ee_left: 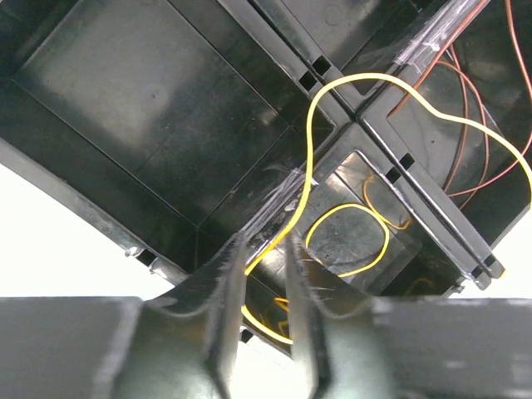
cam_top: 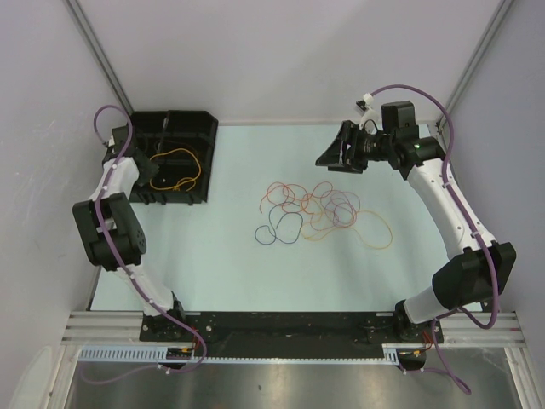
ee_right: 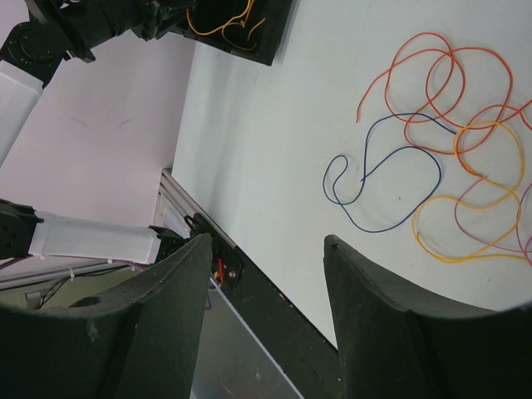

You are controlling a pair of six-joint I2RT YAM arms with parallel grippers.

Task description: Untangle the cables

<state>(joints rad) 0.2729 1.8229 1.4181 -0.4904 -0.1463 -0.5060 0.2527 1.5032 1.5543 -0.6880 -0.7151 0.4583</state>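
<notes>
A tangle of thin cables (cam_top: 319,209), orange, red, yellow, pinkish-purple and dark, lies on the white tabletop at centre. A yellow cable (cam_top: 174,158) and an orange one (cam_top: 174,183) lie in the black tray (cam_top: 211,145) at far left. My left gripper (cam_top: 146,166) hangs over that tray. In the left wrist view it (ee_left: 264,241) is slightly open, and the yellow cable (ee_left: 309,150) runs loose through the gap. My right gripper (cam_top: 332,152) is raised behind and right of the tangle. It (ee_right: 268,241) is partly open and empty, and the dark cable (ee_right: 438,170) lies below.
The tray has dividers and several compartments (ee_left: 125,100), with thin orange cables (ee_left: 465,116) in a neighbouring one. The black rail (cam_top: 281,324) with the arm bases runs along the near edge. Grey walls close the back and sides.
</notes>
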